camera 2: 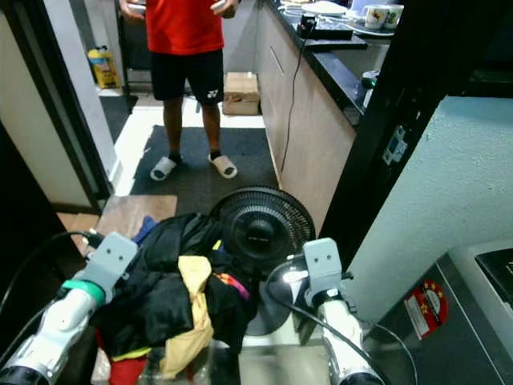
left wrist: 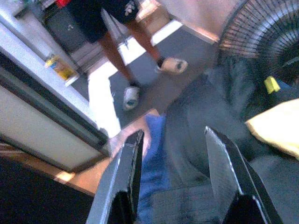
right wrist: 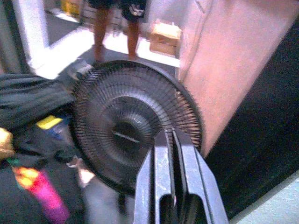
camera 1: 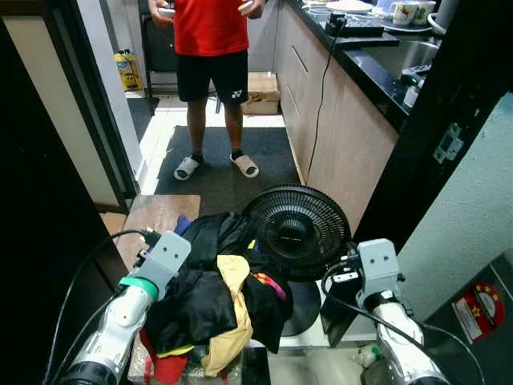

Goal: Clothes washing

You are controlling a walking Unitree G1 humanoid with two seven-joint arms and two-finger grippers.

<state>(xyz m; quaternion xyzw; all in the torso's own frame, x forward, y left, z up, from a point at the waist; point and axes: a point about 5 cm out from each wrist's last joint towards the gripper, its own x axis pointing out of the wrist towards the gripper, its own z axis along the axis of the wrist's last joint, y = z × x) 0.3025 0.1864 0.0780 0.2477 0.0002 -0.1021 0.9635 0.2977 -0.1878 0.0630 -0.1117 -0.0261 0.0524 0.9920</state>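
The pile of clothes – dark garments with a yellow piece and some red at the bottom – lies heaped low in front of the robot, touching the black floor fan that stands just behind it. The left gripper is raised at the left edge of the heap; in its wrist view the two black fingers stand well apart, with dark and blue cloth beyond them and nothing between them. The right gripper is at the right of the pile, pointing at the fan grille, its fingers pressed together and empty.

I judge that the step in hand is the first one: taking the laundry up. The washing machine seems to be the grey box at the right, beside the wall. The next move calls for lowering the open left gripper into the heap and closing it on a thick fold – away from the fan. A person stands further down the kitchen passage, near the counter.
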